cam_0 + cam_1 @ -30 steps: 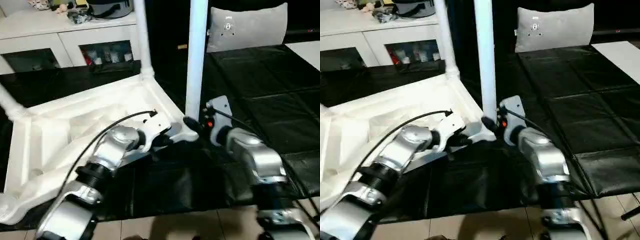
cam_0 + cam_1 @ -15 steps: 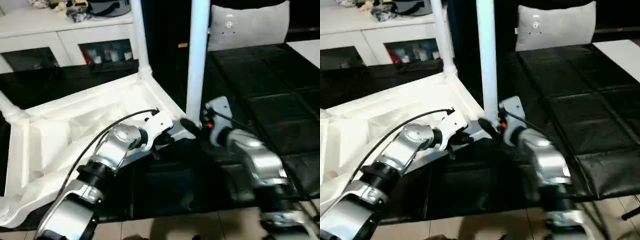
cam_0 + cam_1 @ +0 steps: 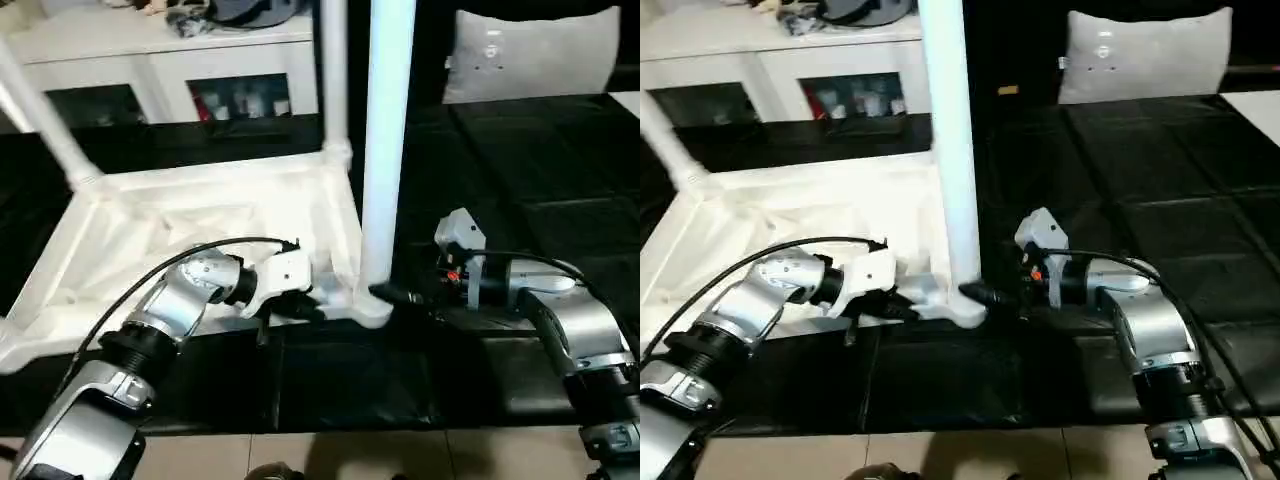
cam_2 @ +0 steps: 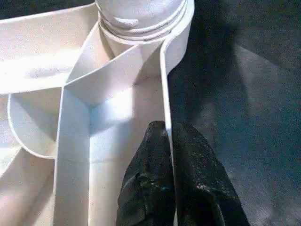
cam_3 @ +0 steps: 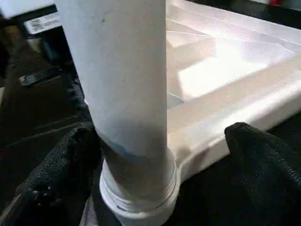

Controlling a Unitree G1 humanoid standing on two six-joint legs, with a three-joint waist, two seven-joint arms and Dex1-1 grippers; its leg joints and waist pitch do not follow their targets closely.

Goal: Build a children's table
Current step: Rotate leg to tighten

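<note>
Tabletop (image 3: 200,215) on black mat (image 3: 540,190)

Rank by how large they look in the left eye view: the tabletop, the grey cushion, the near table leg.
1. Tabletop, largest.
2. Near table leg and grey cushion: look alike in area. The leg is nearer the camera and cropped, so no firm ranking.

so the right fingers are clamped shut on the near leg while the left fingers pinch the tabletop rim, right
Not quite. The right fingers are spread wide on either side of the near leg, not clamped on it, as the right wrist view shows. The left fingers do pinch the tabletop rim.
</note>
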